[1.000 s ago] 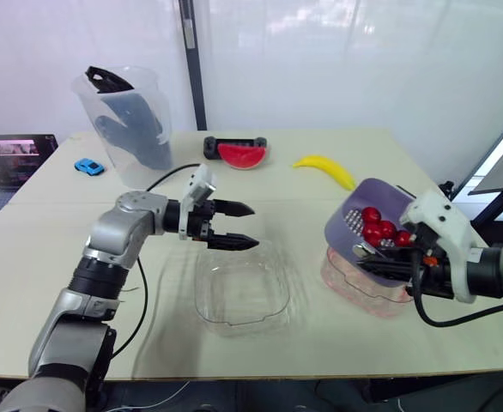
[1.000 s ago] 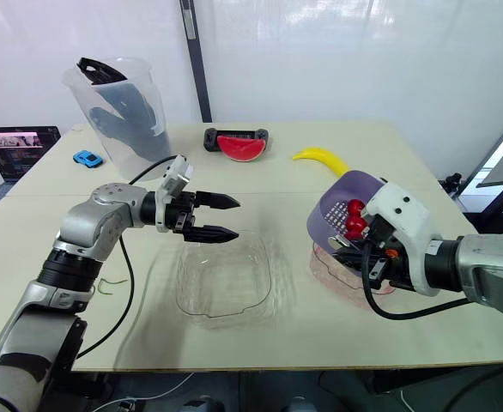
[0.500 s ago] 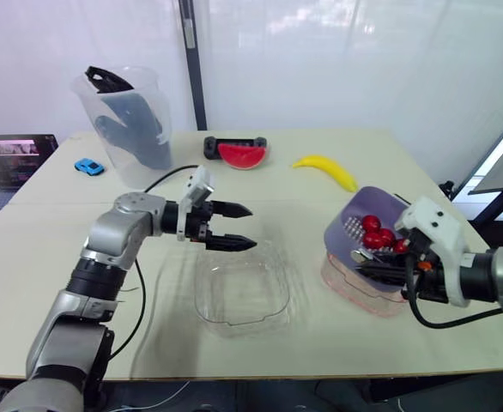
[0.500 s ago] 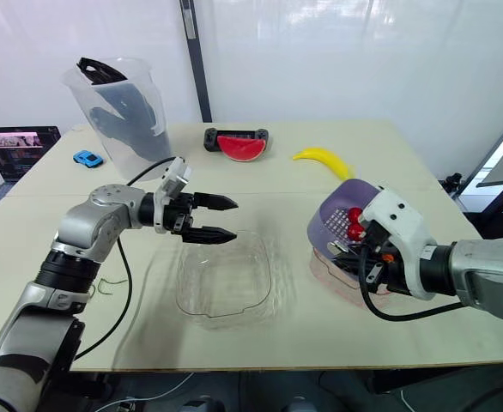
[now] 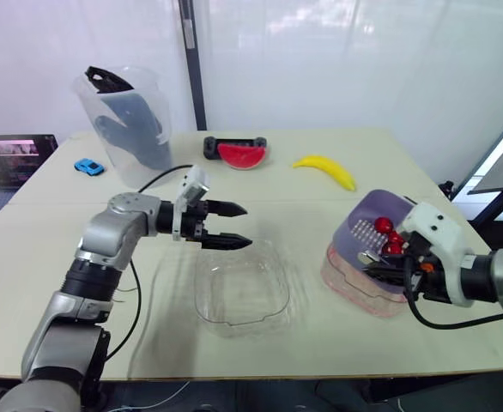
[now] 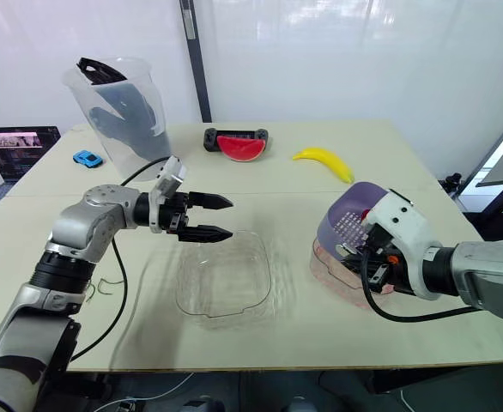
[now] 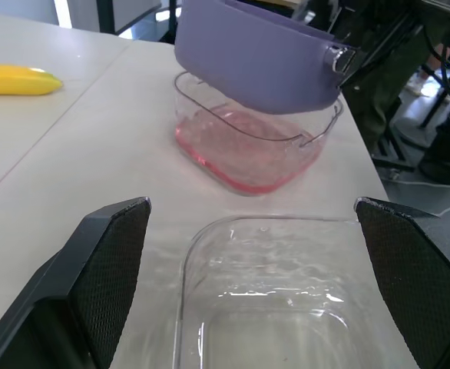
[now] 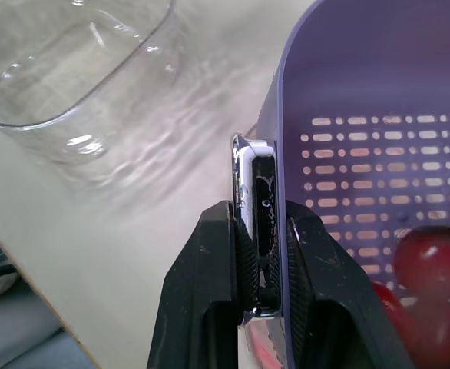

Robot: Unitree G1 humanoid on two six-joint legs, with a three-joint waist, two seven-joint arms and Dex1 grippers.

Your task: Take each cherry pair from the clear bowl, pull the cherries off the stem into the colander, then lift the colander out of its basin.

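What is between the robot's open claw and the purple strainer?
In the left wrist view, the empty clear bowl lies just ahead of the left gripper, then bare table up to the colander, tilted over its pink basin.

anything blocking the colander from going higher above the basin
Nothing visible does. The right gripper is shut on the colander, which is held tilted above the basin with open space above it. The left gripper is well apart, by the bowl.
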